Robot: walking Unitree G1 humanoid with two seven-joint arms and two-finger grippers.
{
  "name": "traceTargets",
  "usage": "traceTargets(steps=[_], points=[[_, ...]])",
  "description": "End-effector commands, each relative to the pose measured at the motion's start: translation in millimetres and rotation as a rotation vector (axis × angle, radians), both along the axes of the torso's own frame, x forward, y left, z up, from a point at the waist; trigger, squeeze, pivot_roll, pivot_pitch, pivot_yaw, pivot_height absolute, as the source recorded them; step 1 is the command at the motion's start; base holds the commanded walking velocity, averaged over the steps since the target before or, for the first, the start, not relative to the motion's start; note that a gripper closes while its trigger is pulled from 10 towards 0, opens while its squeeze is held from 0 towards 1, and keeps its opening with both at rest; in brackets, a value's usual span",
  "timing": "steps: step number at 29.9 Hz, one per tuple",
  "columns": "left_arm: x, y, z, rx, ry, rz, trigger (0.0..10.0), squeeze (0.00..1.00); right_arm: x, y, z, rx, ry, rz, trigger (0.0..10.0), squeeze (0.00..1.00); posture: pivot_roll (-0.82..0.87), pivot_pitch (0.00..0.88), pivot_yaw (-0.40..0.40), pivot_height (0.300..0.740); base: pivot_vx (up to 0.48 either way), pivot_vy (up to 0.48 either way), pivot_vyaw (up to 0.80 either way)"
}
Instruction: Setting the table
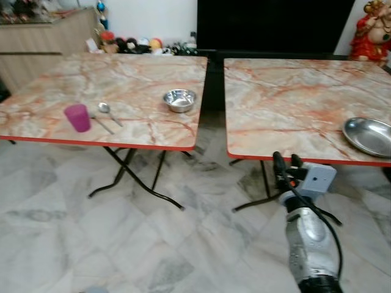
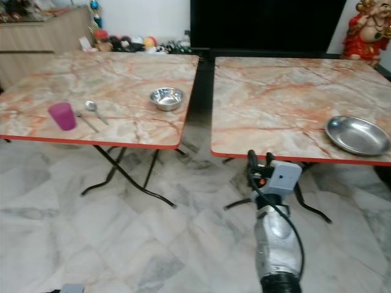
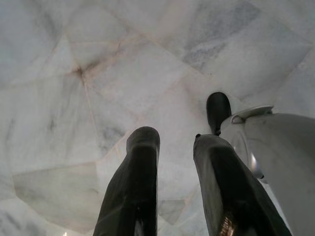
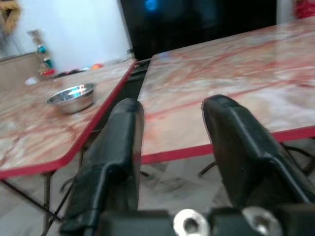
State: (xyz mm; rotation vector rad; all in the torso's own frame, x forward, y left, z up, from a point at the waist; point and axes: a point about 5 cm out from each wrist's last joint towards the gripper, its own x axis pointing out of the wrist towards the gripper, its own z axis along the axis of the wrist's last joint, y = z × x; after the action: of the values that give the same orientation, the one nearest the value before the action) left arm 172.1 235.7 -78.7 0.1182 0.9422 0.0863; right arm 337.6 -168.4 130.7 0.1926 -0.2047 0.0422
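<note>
My right end effector (image 1: pixel 288 163) is open and empty before the right counter (image 1: pixel 293 104). The steel plate (image 1: pixel 368 135) lies at my two o'clock near the edge; I should step closer first. Left end effector (image 3: pixel 174 162), open, hangs idle.

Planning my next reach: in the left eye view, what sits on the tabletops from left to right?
Pink cup → spoon → steel bowl → steel plate, on the right table.
</note>
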Motion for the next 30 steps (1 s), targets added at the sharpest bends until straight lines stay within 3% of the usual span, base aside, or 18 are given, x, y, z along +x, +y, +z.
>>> traceTargets(steps=[1,10,21,30], points=[[-1.5,0.0,0,-0.009,-0.002,-0.001,10.0,0.0,1.0,-3.7,2,-0.003,-0.004,-0.012,10.0,0.0,0.04,0.104,0.009,0.74,0.0,0.0,0.0],[-0.7,-0.1,0,-0.007,-0.012,0.006,10.0,0.0,0.6,-2.9,2,-0.018,-0.006,-0.001,10.0,0.0,0.03,0.11,0.008,0.74,0.03,0.0,0.0],[3.6,0.2,2,-0.009,-0.028,0.008,10.0,0.0,-0.6,6.5,7,-0.046,-0.043,0.061,10.0,0.0,0.04,0.109,0.006,0.74,0.437,0.0,0.64],[4.8,-2.4,2,-0.013,-0.032,0.004,10.0,0.0,-0.7,10.5,4,-0.029,-0.031,0.093,10.0,0.0,0.03,0.107,0.004,0.74,0.48,0.0,0.0]])
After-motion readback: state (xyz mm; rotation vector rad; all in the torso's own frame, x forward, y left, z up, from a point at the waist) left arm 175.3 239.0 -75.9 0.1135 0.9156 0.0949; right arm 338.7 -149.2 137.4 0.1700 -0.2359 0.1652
